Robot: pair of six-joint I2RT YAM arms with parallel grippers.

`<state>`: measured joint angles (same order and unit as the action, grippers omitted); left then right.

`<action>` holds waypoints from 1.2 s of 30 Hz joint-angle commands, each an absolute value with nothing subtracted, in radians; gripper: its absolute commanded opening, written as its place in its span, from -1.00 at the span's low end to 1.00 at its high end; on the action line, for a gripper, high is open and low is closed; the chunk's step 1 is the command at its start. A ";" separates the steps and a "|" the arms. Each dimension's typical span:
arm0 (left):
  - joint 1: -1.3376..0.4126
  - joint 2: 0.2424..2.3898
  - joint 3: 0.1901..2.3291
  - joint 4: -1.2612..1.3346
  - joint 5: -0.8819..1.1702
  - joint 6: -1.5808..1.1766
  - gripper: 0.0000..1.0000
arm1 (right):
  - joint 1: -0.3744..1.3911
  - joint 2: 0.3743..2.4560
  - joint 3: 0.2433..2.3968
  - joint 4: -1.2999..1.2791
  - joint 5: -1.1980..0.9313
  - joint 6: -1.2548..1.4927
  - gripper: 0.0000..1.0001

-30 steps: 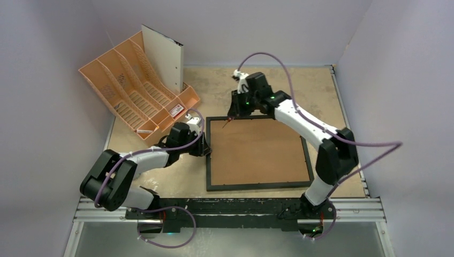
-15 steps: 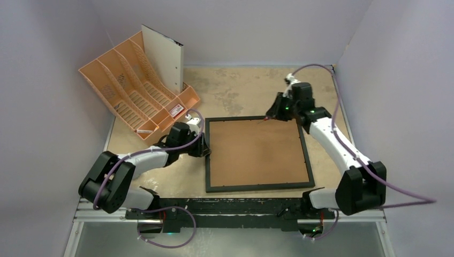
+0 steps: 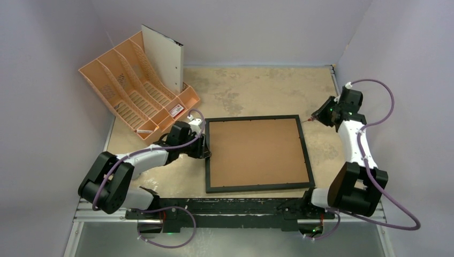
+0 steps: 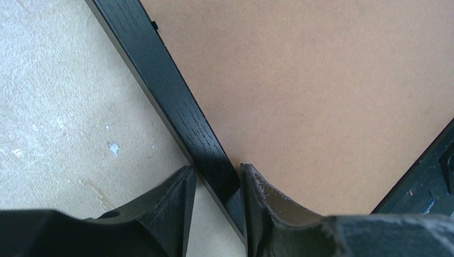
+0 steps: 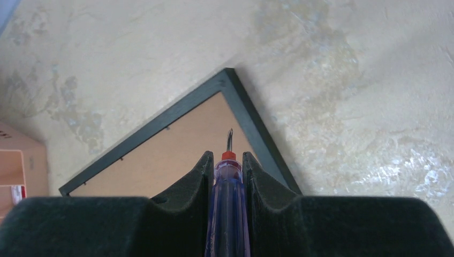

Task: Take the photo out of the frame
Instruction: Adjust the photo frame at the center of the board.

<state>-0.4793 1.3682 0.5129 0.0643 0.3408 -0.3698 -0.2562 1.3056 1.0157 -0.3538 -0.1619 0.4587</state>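
Frame [image 3: 257,187] shown face down, backing board [image 3: 256,151] unlifted, photo hidden; rail [image 4: 187,118] loosely straddled by left tool [image 4: 217,184], screwdriver [image 5: 227,193] clamped in right tool [image 5: 227,160].

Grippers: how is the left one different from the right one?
The left gripper straddles an edge of the frame; the right gripper clamps a screwdriver. The left gripper is at the frame's left side; the right gripper hangs past its far right corner. Both are black.
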 commanded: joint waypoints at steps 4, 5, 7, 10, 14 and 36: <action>-0.483 1.348 0.542 0.058 0.363 -0.342 -0.23 | -0.312 1.363 1.002 -0.363 -0.219 0.455 -1.00; -0.483 1.347 0.544 0.057 0.364 -0.341 -0.23 | -0.313 1.365 0.999 -0.358 -0.205 0.453 -1.00; -0.483 1.344 0.544 0.056 0.364 -0.341 -0.23 | -0.314 1.373 1.007 -0.366 -0.184 0.441 -1.00; -0.483 1.348 0.546 0.055 0.367 -0.338 -0.22 | -0.313 1.370 1.020 -0.375 -0.135 0.434 -1.00; -0.483 1.354 0.545 0.059 0.367 -0.337 -0.22 | -0.316 1.381 1.044 -0.386 -0.077 0.424 -1.00; -0.483 1.344 0.530 0.090 0.440 -0.387 -0.19 | -0.258 1.503 1.082 -0.380 -0.253 0.351 -1.00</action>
<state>-0.4789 1.3682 0.5144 0.0521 0.3721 -0.3584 -0.3058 1.4757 1.0069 -0.3553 -0.1699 0.3817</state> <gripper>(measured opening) 0.399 0.245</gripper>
